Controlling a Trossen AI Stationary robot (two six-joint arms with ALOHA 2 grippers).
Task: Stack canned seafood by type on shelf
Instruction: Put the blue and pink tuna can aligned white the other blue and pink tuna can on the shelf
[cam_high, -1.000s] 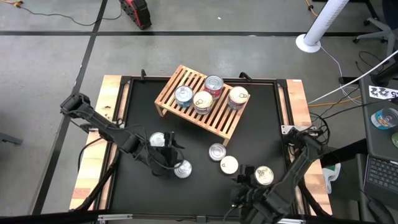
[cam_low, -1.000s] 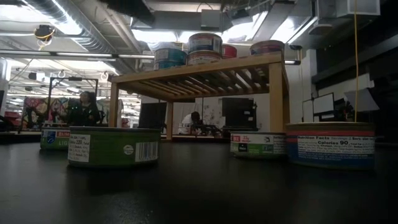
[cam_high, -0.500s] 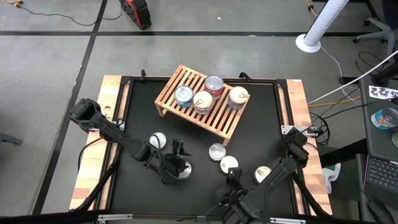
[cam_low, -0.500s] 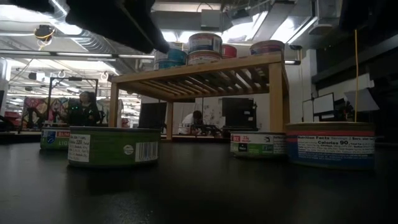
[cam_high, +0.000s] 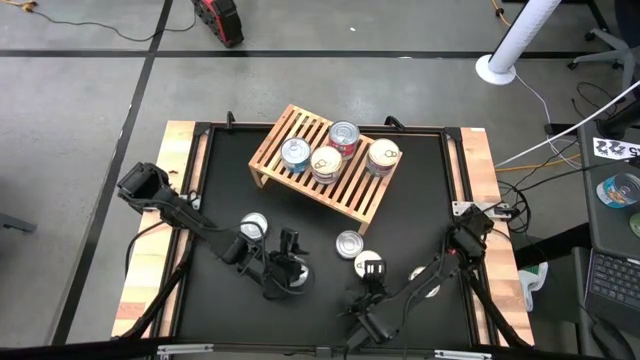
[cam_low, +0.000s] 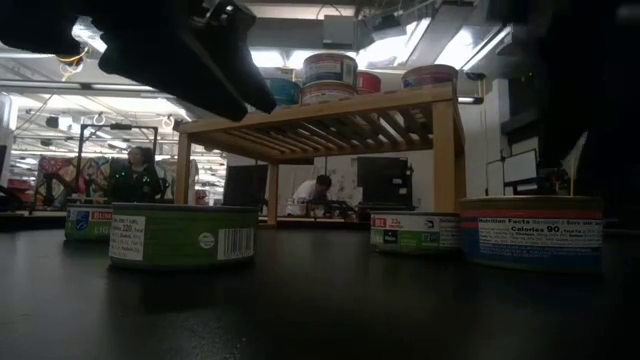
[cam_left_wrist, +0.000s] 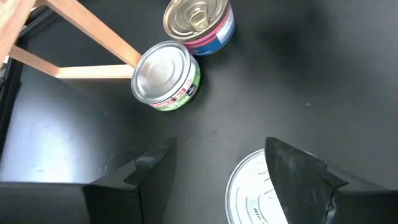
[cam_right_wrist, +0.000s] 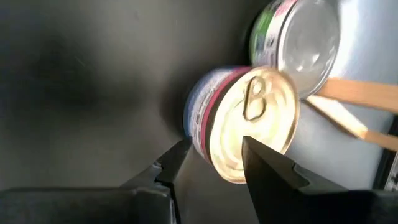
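Note:
The wooden shelf (cam_high: 352, 196) stands at the table's far middle with several cans on it, such as one (cam_high: 343, 135). My left gripper (cam_left_wrist: 219, 146) hovers open over a green-labelled can (cam_low: 182, 235) near the front. Its right finger is over the can's pale lid (cam_left_wrist: 249, 196) and its left finger well off to the lid's left, both clear above the can in the low view. My right gripper (cam_right_wrist: 216, 144) is open just above a blue-and-pink can with a pull-tab lid (cam_right_wrist: 252, 118), right of the first can (cam_high: 368, 265). I see no touch there. A green can (cam_left_wrist: 165, 74) rests on the table by the shelf's leg.
Another can (cam_high: 253, 226) sits on the table to the left of my left gripper. One more can (cam_high: 422, 280) lies half hidden under the right arm. The shelf's legs (cam_left_wrist: 93, 43) stand close behind the two middle cans. Wooden borders edge the black table.
Both grippers have come down toward the table. My left gripper has sunk over the front green can and entered the low view from above. My right gripper has swung toward the table's left, off the right-hand can, and dropped over the blue-and-pink can. No can has moved.

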